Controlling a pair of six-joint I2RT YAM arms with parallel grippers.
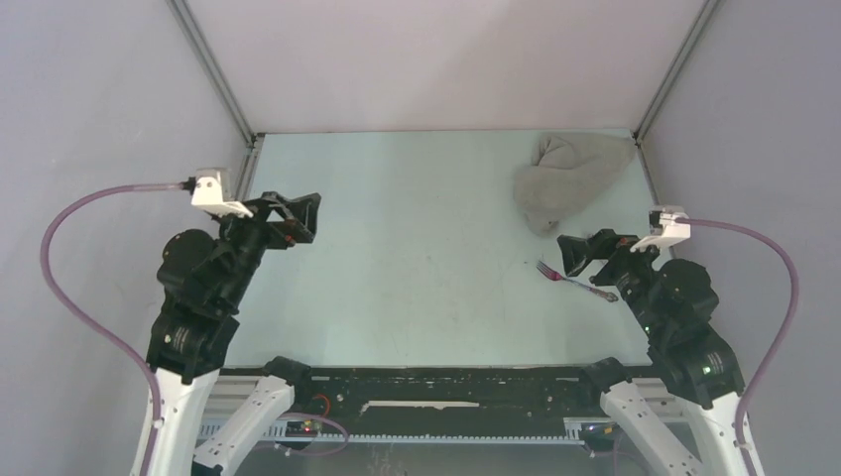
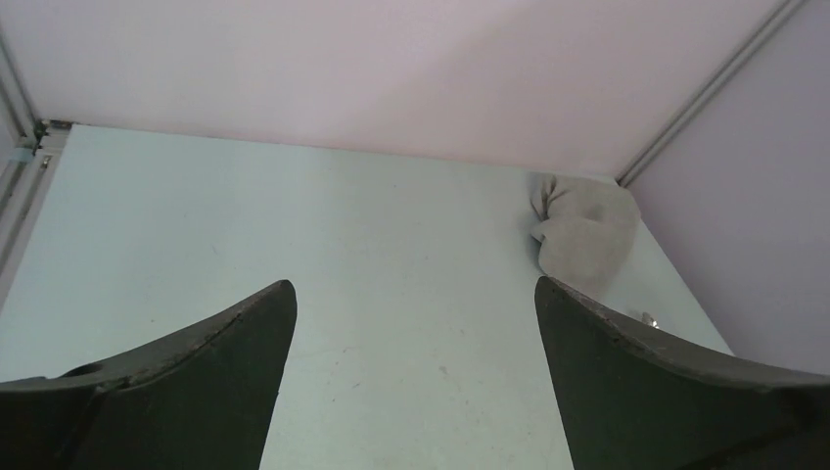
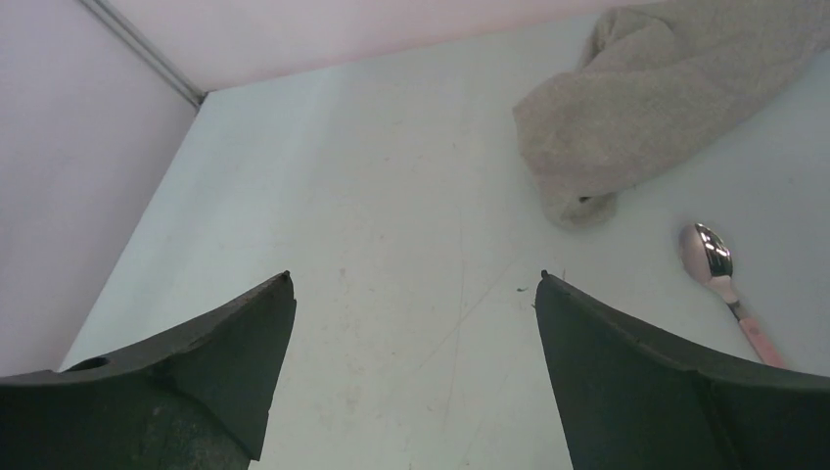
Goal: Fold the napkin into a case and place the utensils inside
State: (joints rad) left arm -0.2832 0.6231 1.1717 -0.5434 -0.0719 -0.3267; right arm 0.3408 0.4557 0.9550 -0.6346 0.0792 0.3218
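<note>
Both grippers fill the foreground of my wrist views. The left gripper (image 2: pixel 416 294) and right gripper (image 3: pixel 416 284) have their fingers spread wide and hold nothing. The napkin (image 1: pixel 570 178) lies crumpled in the far right corner of the table (image 1: pixel 417 248), with no case formed yet. The fork (image 1: pixel 575 281) lies near it, just beside the right gripper. The spoon (image 3: pixel 719 272) shows clearly only in the right wrist view, close to the cloth. My assessment of risk: dragging the heap out to flatten it could sweep the cutlery aside. The corner walls also crowd the right arm's approach.
</note>
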